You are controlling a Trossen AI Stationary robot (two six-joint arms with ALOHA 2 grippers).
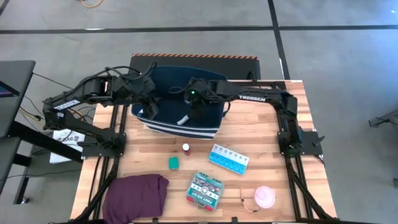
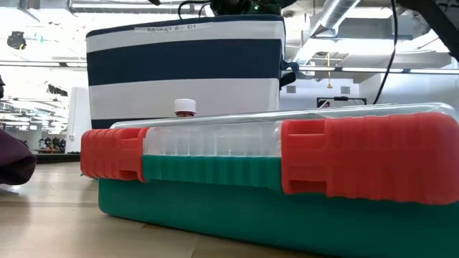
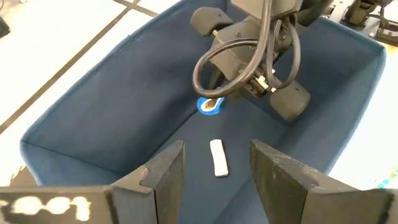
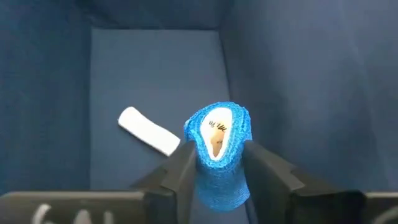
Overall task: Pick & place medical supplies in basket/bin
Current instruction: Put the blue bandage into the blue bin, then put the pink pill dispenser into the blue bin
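Left claw raised, right one low, fingers parted.

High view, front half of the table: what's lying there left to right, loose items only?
Purple cloth → small green block → white-capped vial → green-white flat box → light-blue pill organizer → pink-white tape roll.
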